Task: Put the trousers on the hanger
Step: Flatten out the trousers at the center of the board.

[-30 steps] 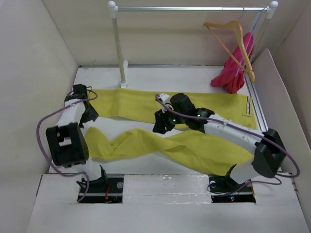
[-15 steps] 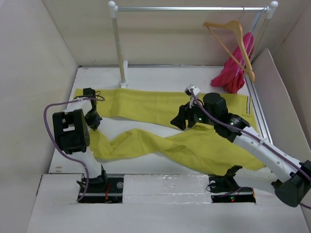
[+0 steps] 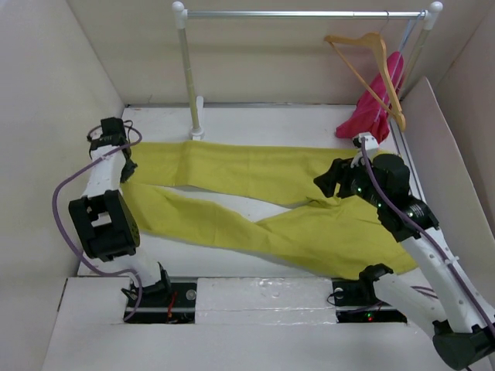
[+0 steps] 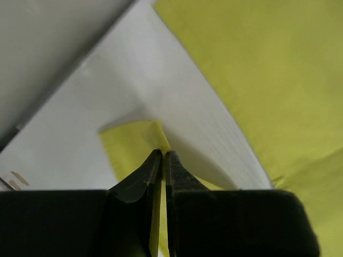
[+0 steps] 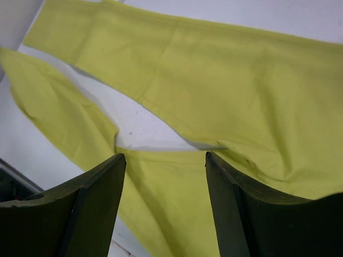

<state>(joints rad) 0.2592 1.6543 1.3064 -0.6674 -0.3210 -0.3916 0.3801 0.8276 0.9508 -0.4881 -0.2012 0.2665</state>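
My left claw point(image 4: 162, 153) is clenched on a small fold of the trousers point(image 3: 255, 171). The yellow-green cloth is pinched upright between the two dark fingertips, well above the white tabletop point(image 3: 271, 117). Seen from above, this claw point(image 3: 126, 168) is at the far left end of the lower trouser leg, close to the left wall. My right claw point(image 5: 163, 159) is released, its fingers point(image 5: 94, 203) spread wide with nothing between them. It hangs over the place where the two legs meet (I cannot tell whether the tips touch the cloth). The rest of the trousers lies flat across the tabletop in a sideways V, the legs opening to the left and the wide end lying under my right arm. The wooden hanger point(image 3: 371, 66) hangs tilted by its hook from the metal rail point(image 3: 302, 13) at the back right, apart from the trousers. A pink garment point(image 3: 371, 116) hangs beside it.
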